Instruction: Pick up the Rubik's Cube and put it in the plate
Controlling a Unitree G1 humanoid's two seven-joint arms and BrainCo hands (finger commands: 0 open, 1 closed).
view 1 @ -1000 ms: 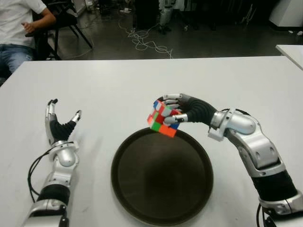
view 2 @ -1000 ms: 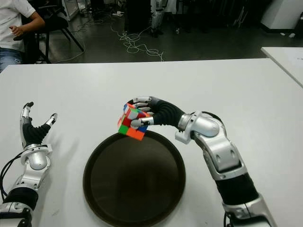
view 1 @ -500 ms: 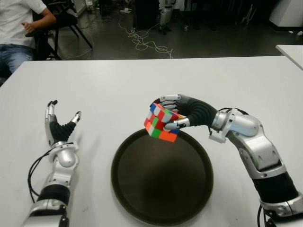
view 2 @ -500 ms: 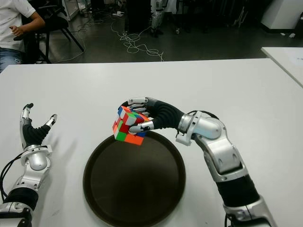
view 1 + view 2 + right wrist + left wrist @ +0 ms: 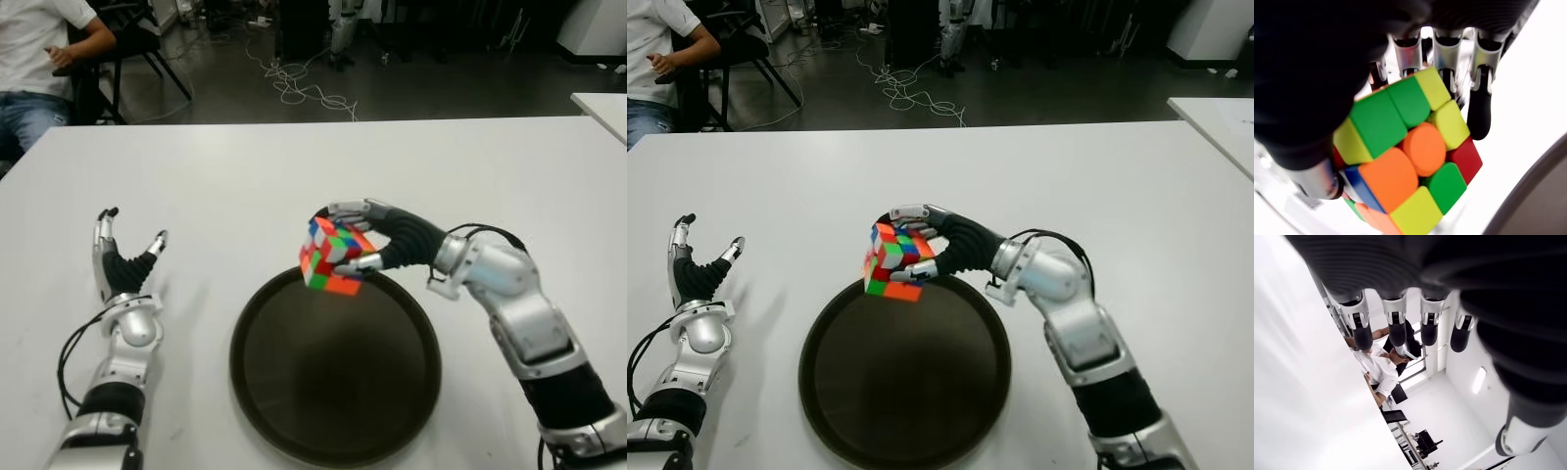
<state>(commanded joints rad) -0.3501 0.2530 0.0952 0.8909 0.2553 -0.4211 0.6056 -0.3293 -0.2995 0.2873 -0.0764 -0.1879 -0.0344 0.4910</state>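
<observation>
The right hand (image 5: 377, 243) is gripping the Rubik's Cube (image 5: 331, 257) — the fingers (image 5: 345, 210) are wrapping over the top of it and the thumb (image 5: 361, 262) is pressing in from below, on the side nearer the robot. In the right wrist view the cube (image 5: 1410, 156) is filling most of the frame, its green, orange, yellow and red squares facing the camera, with the fingertips (image 5: 1480, 112) curling past its far edge. The cube is hanging tilted in the air, one corner pointing down, above the far rim of the plate (image 5: 284, 392) and not touching it. The right forearm is reaching in from the robot's right side, passing to the right of the plate.

The plate is a dark round dish, sitting on the white table (image 5: 245, 176) directly in front of the robot.

The left hand (image 5: 122, 259) is showing well to the left of the plate, held upright with its fingers spread and holding nothing — the left wrist view is showing the fingers (image 5: 1396, 328) extended and apart from the thumb.

Beyond the table's far edge, a person (image 5: 39, 59) in a white shirt is sitting on a chair at the far left, and a tangle of cables (image 5: 299, 86) is lying on the dark floor.
</observation>
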